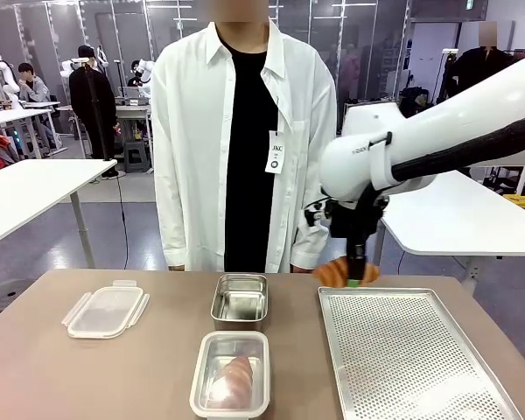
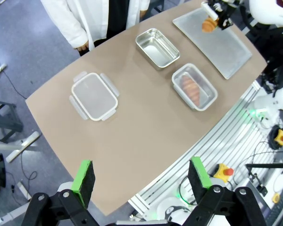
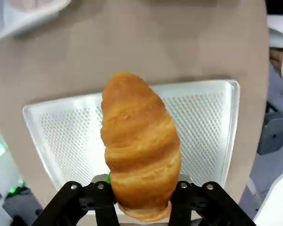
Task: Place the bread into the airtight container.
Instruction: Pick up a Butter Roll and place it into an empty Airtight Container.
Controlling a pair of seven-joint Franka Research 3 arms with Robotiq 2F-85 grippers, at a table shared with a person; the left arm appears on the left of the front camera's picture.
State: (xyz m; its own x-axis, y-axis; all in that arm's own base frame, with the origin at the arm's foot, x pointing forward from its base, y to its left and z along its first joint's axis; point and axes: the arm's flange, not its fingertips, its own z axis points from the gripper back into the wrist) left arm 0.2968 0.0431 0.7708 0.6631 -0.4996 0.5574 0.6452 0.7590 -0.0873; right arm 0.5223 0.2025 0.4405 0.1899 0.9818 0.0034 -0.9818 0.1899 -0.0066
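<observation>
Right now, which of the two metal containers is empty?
The far container, nearer the person: its floor is bare. The near container holds a croissant.

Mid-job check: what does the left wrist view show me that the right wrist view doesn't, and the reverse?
Left wrist view: the clear lid, the empty steel container, and the open left gripper. Right wrist view: the grip up close, with the right gripper shut on the croissant at its lower end. Both: that croissant held over the perforated tray on the brown table.
</observation>
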